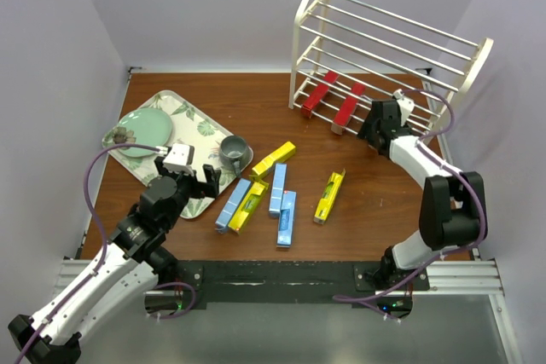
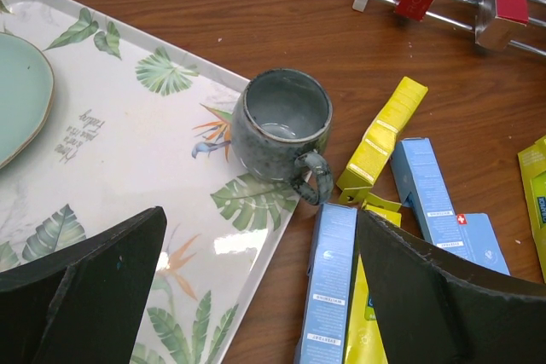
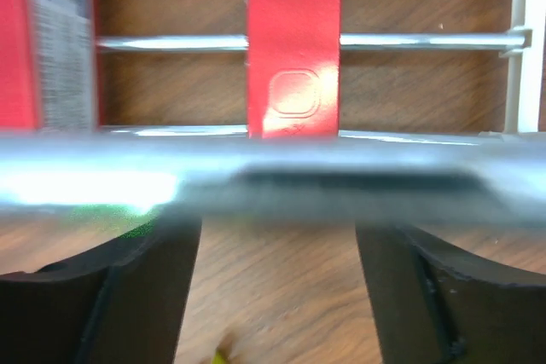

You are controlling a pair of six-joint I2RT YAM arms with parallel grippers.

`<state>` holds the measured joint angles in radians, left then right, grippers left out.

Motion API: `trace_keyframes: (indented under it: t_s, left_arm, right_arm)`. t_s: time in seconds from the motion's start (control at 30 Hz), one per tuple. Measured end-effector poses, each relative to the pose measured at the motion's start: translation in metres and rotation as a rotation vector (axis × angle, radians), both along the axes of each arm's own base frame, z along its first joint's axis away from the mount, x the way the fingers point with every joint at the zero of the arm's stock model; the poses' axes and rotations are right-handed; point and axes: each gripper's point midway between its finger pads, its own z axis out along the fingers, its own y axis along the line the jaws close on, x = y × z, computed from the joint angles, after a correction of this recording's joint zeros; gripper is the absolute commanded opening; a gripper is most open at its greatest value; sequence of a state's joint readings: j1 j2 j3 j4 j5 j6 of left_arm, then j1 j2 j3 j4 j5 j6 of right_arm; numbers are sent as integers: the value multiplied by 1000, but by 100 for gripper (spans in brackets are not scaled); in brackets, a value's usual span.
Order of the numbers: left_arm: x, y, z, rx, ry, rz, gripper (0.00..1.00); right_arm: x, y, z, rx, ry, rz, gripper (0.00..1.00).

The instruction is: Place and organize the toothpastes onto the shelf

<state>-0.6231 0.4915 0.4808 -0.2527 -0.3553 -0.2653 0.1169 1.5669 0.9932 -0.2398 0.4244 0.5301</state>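
Observation:
The white shelf [image 1: 384,49] stands at the back right. Three red toothpaste boxes [image 1: 318,94] [image 1: 347,106] lie on its bottom tier. Three yellow boxes [image 1: 273,160] [image 1: 248,206] [image 1: 328,197] and three light blue boxes [image 1: 233,204] [image 1: 277,188] [image 1: 286,218] lie loose on the table. My left gripper [image 1: 192,178] is open and empty above the tray's edge, with a blue box [image 2: 331,287] beside its right finger. My right gripper [image 1: 380,125] is open and empty at the bottom tier; a blurred shelf rod [image 3: 273,172] crosses before a red box [image 3: 294,40].
A leaf-patterned tray [image 1: 192,121] at the left holds a green plate [image 1: 143,130]. A grey mug [image 1: 235,153] stands at the tray's right corner, its handle next to the blue and yellow boxes. The shelf's upper two tiers hold nothing.

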Motion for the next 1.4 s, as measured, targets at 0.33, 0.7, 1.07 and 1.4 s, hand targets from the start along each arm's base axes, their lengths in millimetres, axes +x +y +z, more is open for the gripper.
trace_keyframes:
  t_s: [0.33, 0.7, 1.07, 1.4]
  left_arm:
    - [0, 0, -1, 3, 4, -1, 100]
    - [1, -3, -5, 9, 18, -13, 100]
    - [0, -5, -5, 7, 19, -22, 100]
    - [0, -5, -5, 6, 20, -26, 100]
  right_arm:
    - [-34, 28, 56, 117, -125, 91, 95]
    - [-146, 124, 15, 239, -3, 293, 91]
    - [-222, 180, -37, 194, 160, 366, 81]
    - [-219, 186, -57, 86, 150, 269, 60]
